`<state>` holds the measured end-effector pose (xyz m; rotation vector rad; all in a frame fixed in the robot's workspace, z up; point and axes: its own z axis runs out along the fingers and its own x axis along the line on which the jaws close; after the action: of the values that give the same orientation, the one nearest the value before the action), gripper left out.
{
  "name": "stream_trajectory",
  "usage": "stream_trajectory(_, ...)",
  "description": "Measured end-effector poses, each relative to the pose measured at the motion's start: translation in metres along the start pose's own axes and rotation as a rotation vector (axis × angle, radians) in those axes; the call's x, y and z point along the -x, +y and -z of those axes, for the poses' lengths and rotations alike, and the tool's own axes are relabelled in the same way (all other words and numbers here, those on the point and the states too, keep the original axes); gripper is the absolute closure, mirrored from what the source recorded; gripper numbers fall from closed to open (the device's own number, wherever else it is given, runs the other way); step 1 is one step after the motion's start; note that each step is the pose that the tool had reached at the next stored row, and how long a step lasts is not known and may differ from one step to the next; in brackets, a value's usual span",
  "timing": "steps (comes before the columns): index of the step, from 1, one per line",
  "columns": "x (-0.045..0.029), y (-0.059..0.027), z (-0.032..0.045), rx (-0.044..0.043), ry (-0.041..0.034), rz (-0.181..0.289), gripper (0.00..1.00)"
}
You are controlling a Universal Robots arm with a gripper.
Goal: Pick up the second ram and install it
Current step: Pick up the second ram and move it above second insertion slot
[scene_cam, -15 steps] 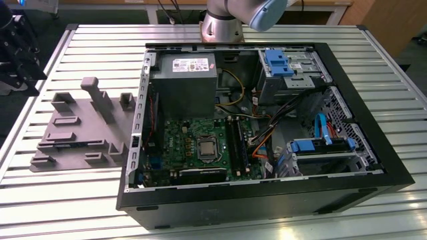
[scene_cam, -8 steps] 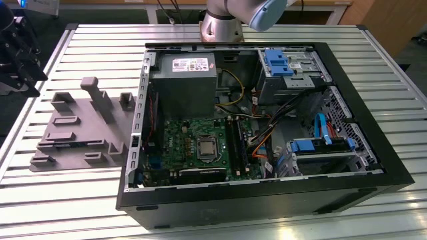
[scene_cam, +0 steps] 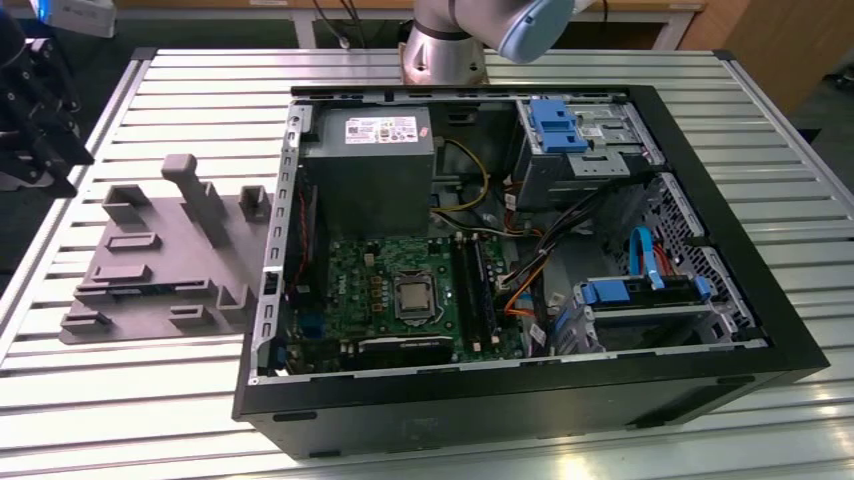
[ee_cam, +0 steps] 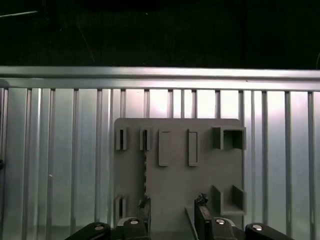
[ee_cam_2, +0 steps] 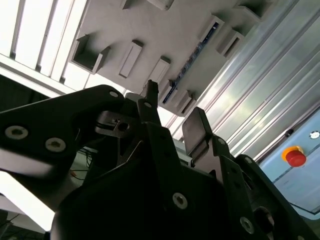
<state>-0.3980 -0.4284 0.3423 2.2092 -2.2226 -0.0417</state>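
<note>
so: pick step, ram parked in its holder

on the exterior view's left, a grey holder block (scene_cam: 160, 270) lies on the slatted tabletop (scene_cam: 200, 400). to the exterior view's right of it sits the open computer case (scene_cam: 787, 350), with the green motherboard (scene_cam: 387, 290) and its black memory slots (scene_cam: 470, 285). cannot tell whether a stick is seated there.

the second ram (ee_cam_2: 192, 59) stands on edge in slots of the holder block, seen in the second wrist view. it is thin, long and dark, with a bluish glint along one edge; chips too small to make out. the gripper (ee_cam: 172, 210) hangs above the block, apart from the stick. its fingers (ee_cam: 200, 202) are part-way apart, with nothing between them.

judgement: early in the pick, nothing gripped, install not begun. the grasp calls for the fingers to straddle the stick's flat faces squarely, near mid-length, then a straight lift out of the slots. a skewed bite would likely rack it against the holder.
</note>
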Motion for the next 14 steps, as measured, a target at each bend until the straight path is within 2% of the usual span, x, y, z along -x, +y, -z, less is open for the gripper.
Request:
stream_trajectory(7,-0.0004,0.003,-0.007,0.0,-0.0002,-0.011,0.53)
stream_trajectory(8,-0.0004,0.003,-0.0072,0.0001,-0.0001,-0.011,0.54)
stream_trajectory(9,-0.0004,0.003,-0.0072,0.0003,0.0,-0.011,0.6)
stream_trajectory(11,-0.0004,0.003,-0.0079,-0.0002,-0.0003,-0.011,0.6)
stream_trajectory(12,-0.0004,0.003,-0.0085,-0.0002,-0.0004,-0.011,0.67)
stream_trajectory(14,-0.0007,0.0031,-0.0102,-0.0001,-0.0002,-0.011,0.67)
